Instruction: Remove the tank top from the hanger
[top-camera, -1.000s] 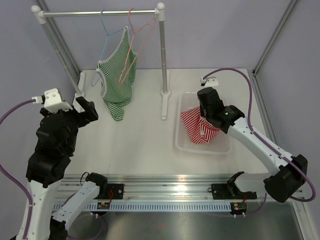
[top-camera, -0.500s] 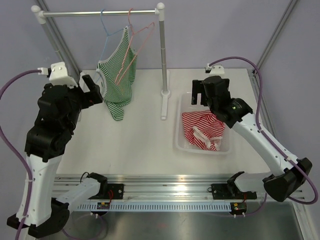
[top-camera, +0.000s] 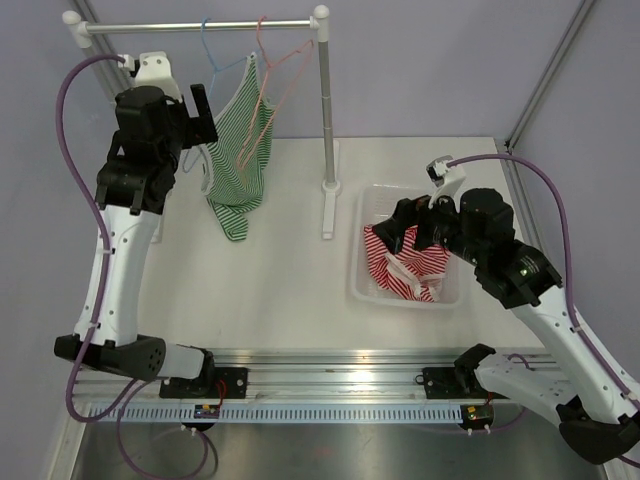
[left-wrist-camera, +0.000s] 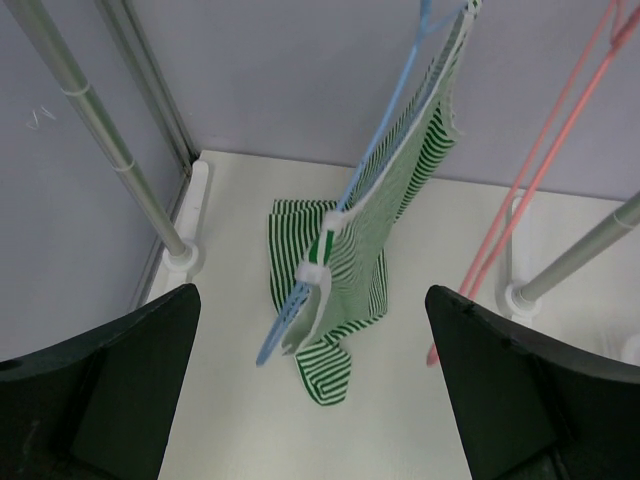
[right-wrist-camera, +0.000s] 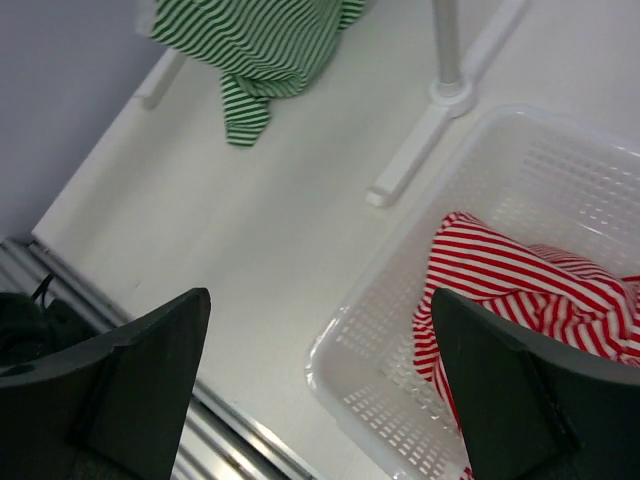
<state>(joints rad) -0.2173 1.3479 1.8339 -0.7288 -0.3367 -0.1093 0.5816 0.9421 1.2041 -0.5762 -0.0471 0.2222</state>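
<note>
Ahead of spread left jaws, untouched: green tank top (left-wrist-camera: 360, 280) on blue hanger (left-wrist-camera: 384, 120); right jaws spread.

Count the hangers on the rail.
2: a blue hanger carrying the green top, and a bare pink hanger to its right on the rail. None seems hidden.

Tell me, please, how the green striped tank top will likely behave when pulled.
Probably floppy: the green striped tank top sags and its hem bunches on the table. Likely light, though it may snag on the blue hanger.
</note>
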